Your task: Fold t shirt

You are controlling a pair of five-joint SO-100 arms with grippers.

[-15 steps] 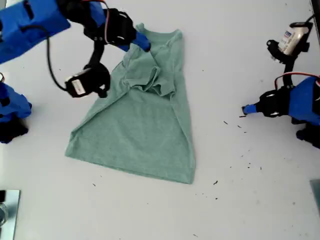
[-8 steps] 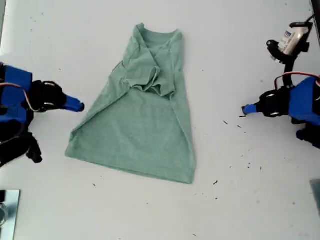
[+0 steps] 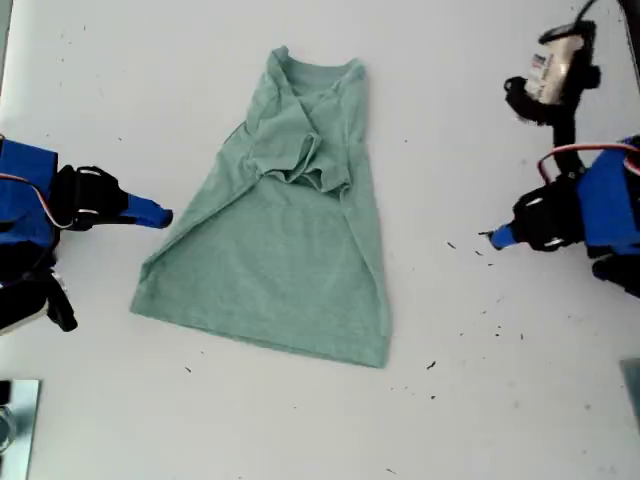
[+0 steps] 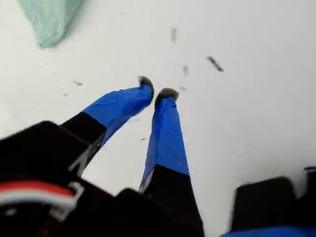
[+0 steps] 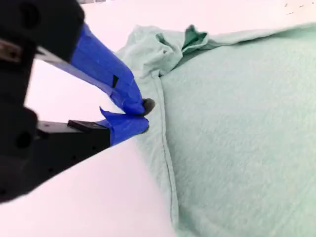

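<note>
The t shirt [image 3: 285, 215] lies flat on the white table [image 3: 450, 420], roughly mid-scene in the exterior view, neck at the far end, hem at the near end. Both sleeves are folded in over the chest, w/ a bunched, wrinkled patch just below the collar. The body widens toward the hem.

My second gripper [image 3: 160, 215] sits at the exterior view's left, blue-taped tips at the shirt's left side edge. In the second wrist view [image 5: 140, 114] the jaws are shut, tips touching, right at the shirt's side seam; can't tell if any cloth is pinched between them.

My first gripper [image 3: 497, 237] is at the exterior view's right, well apart from the shirt, tips low over bare table. In the first wrist view [image 4: 158, 91] its jaws are nearly closed, tips almost touching, nothing between them; a shirt corner [image 4: 49, 19] shows far off.

Small dark specks [image 3: 495, 320] dot the table near that gripper.
</note>
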